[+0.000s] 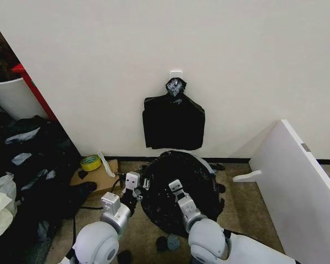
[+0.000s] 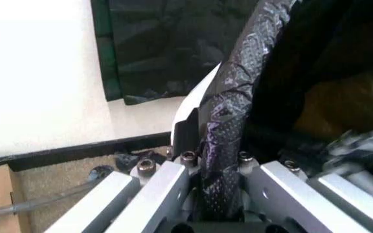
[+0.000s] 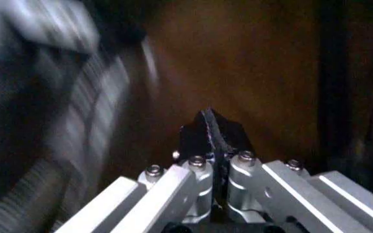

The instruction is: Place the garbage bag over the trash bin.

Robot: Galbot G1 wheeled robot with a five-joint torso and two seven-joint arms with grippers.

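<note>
Jaws: left gripper (image 2: 220, 194) clenched on the garbage bag (image 1: 181, 181) where it wraps the rim of the trash bin (image 1: 206, 163); right gripper (image 3: 213, 145) pinched on a thin black fold, probably the same bag, view dark. Bin sits on the floor by the wall, bag draped over its mouth, white rim showing at the back. Flat black bag bunch (image 1: 174, 122) hangs above.

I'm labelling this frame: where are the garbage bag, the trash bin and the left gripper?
garbage bag (image 1: 179, 190): head view, black film across the bin's mouth.
trash bin (image 1: 205, 161): head view, white rim at the back.
left gripper (image 1: 136, 187): head view, at the bag's edge.
</note>
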